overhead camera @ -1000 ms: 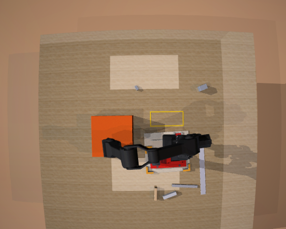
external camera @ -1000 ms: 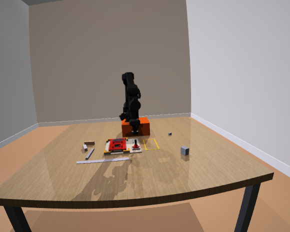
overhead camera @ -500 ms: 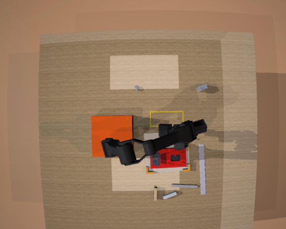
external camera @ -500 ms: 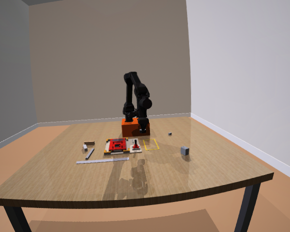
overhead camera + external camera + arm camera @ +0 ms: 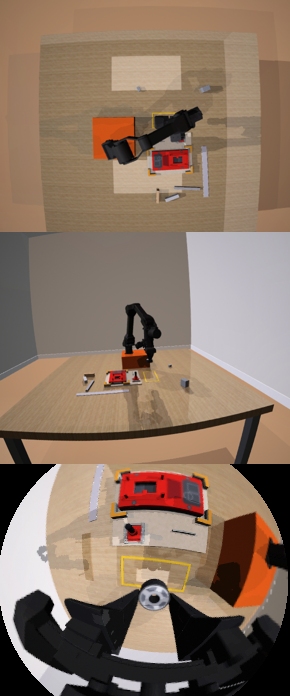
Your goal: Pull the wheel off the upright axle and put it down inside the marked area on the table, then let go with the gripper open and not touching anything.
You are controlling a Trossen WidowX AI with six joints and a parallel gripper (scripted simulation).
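Note:
The wheel (image 5: 154, 597), black with a silver hub, sits between the fingertips in the wrist view. My gripper (image 5: 154, 594) (image 5: 149, 361) is shut on it and holds it raised above the table. The arm covers the fingertips in the top view. The marked area's yellow outline (image 5: 152, 121) (image 5: 152, 381) (image 5: 122, 571) lies on the table; in the wrist view the wheel overlaps its near edge. The upright axle (image 5: 135, 373) (image 5: 131, 529) stands bare on its red base, apart from the wheel.
A red car body (image 5: 166, 154) (image 5: 112, 376) (image 5: 165, 501) sits on the pale plate with orange corner brackets, beside the marked area. An orange block (image 5: 112, 125) (image 5: 127, 362) (image 5: 245, 554) carries the arm base. Grey blocks (image 5: 205, 88) (image 5: 184, 382) and a long bar (image 5: 205, 170) (image 5: 102, 392) lie around.

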